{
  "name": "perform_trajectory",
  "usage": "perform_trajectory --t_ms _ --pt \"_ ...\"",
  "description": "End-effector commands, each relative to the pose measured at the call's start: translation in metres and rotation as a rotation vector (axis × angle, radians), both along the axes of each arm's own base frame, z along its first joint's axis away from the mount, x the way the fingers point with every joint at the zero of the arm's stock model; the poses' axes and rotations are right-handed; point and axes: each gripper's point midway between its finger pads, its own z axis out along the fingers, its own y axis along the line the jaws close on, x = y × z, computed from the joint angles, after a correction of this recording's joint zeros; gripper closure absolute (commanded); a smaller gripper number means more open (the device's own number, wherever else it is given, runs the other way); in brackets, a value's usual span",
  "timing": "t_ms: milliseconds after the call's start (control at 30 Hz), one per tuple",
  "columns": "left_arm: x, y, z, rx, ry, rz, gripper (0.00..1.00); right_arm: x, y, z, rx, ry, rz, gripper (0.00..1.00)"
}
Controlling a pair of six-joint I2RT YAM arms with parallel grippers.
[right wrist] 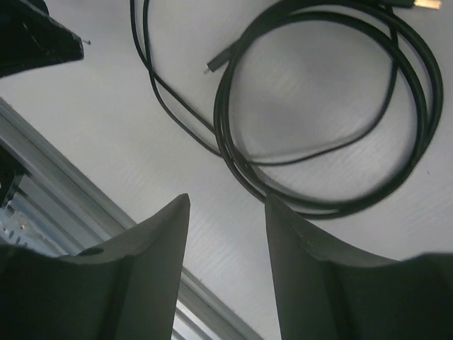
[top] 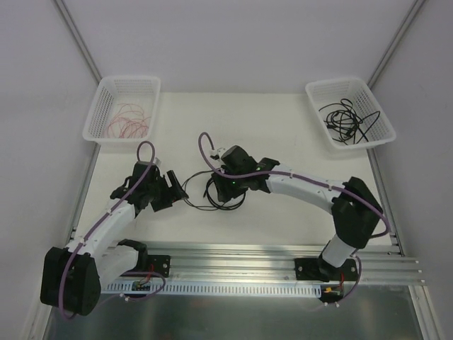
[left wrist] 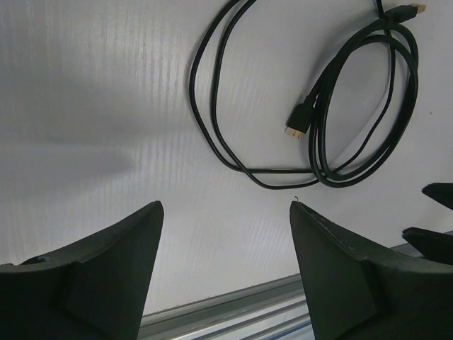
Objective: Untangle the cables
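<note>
Black cables (left wrist: 301,122) lie loosely coiled on the worktop (top: 283,134) btwn the two arms. L jaws are spread wide and R jaws are apart w/ a narrower gap, both empty. Coil sits just ahead of R jaws, off to the right in the R wrist view; L jaws are further off w/ only the thin outer loop trailing their way, so R arm looks nearer.

L arm (top: 106,225) & R arm (top: 304,185): white links, black joints, purple cables (top: 201,144) alongside, matte black wedge-shaped jaws.
</note>
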Motion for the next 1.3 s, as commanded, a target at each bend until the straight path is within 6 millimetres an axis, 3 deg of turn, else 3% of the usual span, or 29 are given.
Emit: perform_trajectory --t_ms 0,167,267,433,600,700,733,767,933,967,1033,1067,1100,1167,1267 --pt "0.004 -0.002 0.002 -0.015 -0.015 0.033 0.28 0.017 0.036 -0.001 0.025 -0.074 0.038 0.50" --pt "0.003 0.005 -0.011 0.019 0.005 0.065 0.30 0.022 0.070 -0.027 -0.002 -0.064 0.075 0.53" --pt "0.002 0.004 -0.016 0.010 0.022 0.073 0.30 0.025 0.076 -0.044 -0.030 -0.063 0.063 0.54" --pt "-0.006 0.001 -0.018 -0.017 0.027 0.066 0.30 0.032 0.070 -0.063 -0.105 -0.118 0.031 0.59" --pt "-0.014 -0.003 -0.010 -0.064 -0.014 0.057 0.30 0.011 0.061 -0.078 -0.163 -0.103 0.053 0.63" --pt "-0.019 -0.004 -0.009 -0.084 -0.022 0.066 0.30 -0.002 0.053 -0.076 -0.173 -0.110 0.048 0.83" --pt "-0.022 -0.003 -0.010 -0.085 -0.016 0.068 0.30 -0.008 0.044 -0.074 -0.169 -0.102 0.034 0.95" --pt "-0.023 -0.004 -0.010 -0.090 -0.016 0.065 0.30 -0.012 0.041 -0.070 -0.155 -0.096 0.032 0.99" --pt "-0.029 -0.008 -0.006 -0.112 -0.010 0.042 0.29 -0.032 0.027 -0.023 -0.052 -0.096 0.065 0.99" --pt "-0.030 -0.008 -0.005 -0.115 -0.011 0.036 0.29 -0.032 0.026 0.000 -0.013 -0.125 0.075 0.99" --pt "-0.029 -0.009 -0.002 -0.120 -0.019 0.032 0.29 -0.036 0.022 0.024 0.018 -0.144 0.100 0.99" --pt "-0.029 -0.010 -0.001 -0.123 -0.018 0.030 0.29 -0.035 0.023 0.050 0.064 -0.181 0.111 0.99" --pt "-0.028 -0.011 0.001 -0.125 -0.023 0.027 0.29 -0.037 0.018 0.058 0.061 -0.181 0.108 0.99" --pt "-0.026 -0.011 0.006 -0.127 -0.031 0.021 0.29 -0.031 0.013 0.091 0.091 -0.257 0.115 0.99" --pt "-0.022 -0.013 0.017 -0.130 -0.053 0.007 0.28 -0.011 -0.009 0.115 0.080 -0.314 0.039 0.99"
